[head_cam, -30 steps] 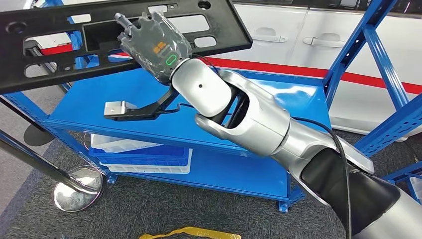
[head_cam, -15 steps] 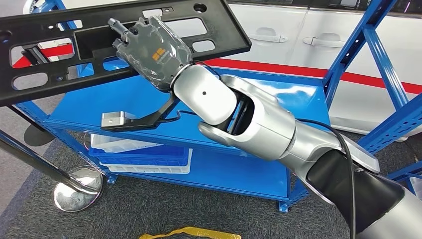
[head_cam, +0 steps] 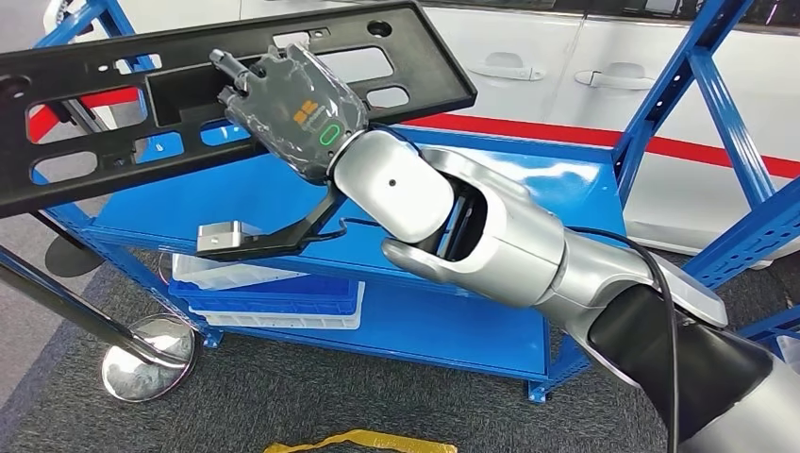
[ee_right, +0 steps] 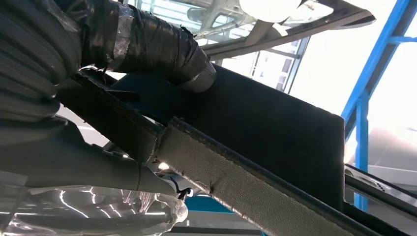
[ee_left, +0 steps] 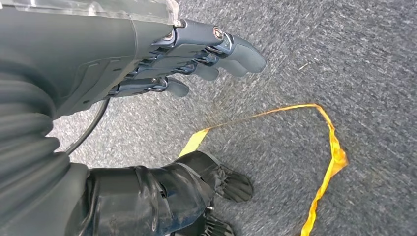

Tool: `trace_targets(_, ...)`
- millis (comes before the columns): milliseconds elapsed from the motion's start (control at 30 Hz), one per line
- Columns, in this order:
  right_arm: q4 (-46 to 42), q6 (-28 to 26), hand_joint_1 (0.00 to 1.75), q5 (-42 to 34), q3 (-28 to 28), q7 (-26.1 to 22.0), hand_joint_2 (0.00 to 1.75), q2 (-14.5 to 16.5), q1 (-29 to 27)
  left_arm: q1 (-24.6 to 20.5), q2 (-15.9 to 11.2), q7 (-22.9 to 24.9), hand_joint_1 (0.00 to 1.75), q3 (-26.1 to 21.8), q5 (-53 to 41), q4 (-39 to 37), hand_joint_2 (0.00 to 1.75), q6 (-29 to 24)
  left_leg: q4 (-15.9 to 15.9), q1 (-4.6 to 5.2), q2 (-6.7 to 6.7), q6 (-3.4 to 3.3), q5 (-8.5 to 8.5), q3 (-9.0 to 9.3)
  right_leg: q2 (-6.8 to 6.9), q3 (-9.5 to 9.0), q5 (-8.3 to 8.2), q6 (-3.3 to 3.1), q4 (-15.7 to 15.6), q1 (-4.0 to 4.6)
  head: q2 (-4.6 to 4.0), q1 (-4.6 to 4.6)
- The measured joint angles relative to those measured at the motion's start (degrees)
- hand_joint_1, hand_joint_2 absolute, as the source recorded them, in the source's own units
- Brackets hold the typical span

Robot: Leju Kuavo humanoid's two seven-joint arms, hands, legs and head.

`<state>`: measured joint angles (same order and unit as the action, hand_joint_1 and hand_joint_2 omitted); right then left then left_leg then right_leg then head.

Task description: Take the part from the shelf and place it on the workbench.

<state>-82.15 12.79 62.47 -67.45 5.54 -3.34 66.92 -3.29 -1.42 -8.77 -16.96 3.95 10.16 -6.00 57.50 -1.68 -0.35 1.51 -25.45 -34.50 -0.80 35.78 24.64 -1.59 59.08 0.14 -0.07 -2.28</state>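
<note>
Gripping the long black part point(head_cam: 226, 85) along its lower edge, the right hand point(head_cam: 288, 104) is seen in the head view raised above the blue shelf point(head_cam: 217, 203), with its fingers point(head_cam: 231, 68) hooked through one of the part's large cut-outs and its silver arm reaching up from the lower right. The part is held clear of the shelf, tilted so that its far-right end sits higher and its other end slopes down past the hand toward the picture's left edge. In the right wrist view the same part point(ee_right: 265, 132) is shown pressed against the hand's taped thumb point(ee_right: 147, 44), a ribbed edge of the part running just beneath it. Below the right hand, a black bracket with a small silver end point(head_cam: 226, 234) is seen projecting over the shelf's top level. Further beneath, on the lower level, white and blue trays point(head_cam: 274, 297) are stacked. Beside the shelf, away from the hand, a chrome stand base point(head_cam: 149, 357) rests on the grey carpet point(head_cam: 377, 396). The left hand point(ee_left: 196, 54) is seen hanging over that carpet with its fingers loosely extended and nothing held, a strip of yellow tape point(ee_left: 324, 162) lying on the floor beyond it. Behind the shelf, a white car body with a red stripe point(head_cam: 566, 66) is seen.
</note>
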Motion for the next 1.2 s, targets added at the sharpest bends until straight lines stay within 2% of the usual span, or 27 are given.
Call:
trace_targets(833,-2.0,0.0,1.75,-1.6,-0.3,0.7,1.75,-2.7,0.0,0.0,0.0,-0.3,0.0,0.0,-0.8,0.0,1.75,-3.3,0.0,0.0,0.0,0.0,0.0,0.0,0.0,0.0,0.0,0.0,0.0,-0.01,0.0,0.01)
trace_targets(1033,-2.0,0.0,1.75,-1.6,-0.3,0.8,1.75,-3.1,-0.1,0.0,-0.2,-0.3,0.0,0.0,-0.9,0.0,1.75,-3.0,0.5,0.25,-0.01,-0.87,-0.38,-0.15,-0.03,-0.07,-0.02,0.47,-0.2,-0.37,0.0,0.03)
trace_targets(1133,-2.1,-0.1,1.75,-1.6,-0.4,0.9,1.75,-3.2,-0.1,-0.1,-0.3,-0.2,0.0,0.0,-0.9,0.0,1.75,-2.9,-0.5,0.28,0.12,-1.63,0.41,0.34,-0.01,-0.3,-0.13,1.13,-0.5,-0.46,0.0,0.02)
trace_targets(1167,-2.2,-0.1,1.75,-1.6,-0.4,1.0,1.75,-3.2,-0.1,-0.1,-0.3,-0.1,0.0,0.0,-0.9,0.0,1.75,-3.0,-1.2,0.16,0.23,-1.9,0.87,0.7,0.07,-0.14,0.49,1.37,0.0,-0.43,0.0,-0.02)
trace_targets(1200,-2.3,0.0,1.75,-1.6,-0.4,1.0,1.75,-3.3,-0.1,-0.1,-0.3,-0.1,0.0,0.0,-0.9,0.0,1.75,-3.0,-1.9,0.01,0.34,-2.11,1.25,1.02,0.15,0.51,1.87,1.55,1.7,-0.42,0.0,-0.08)
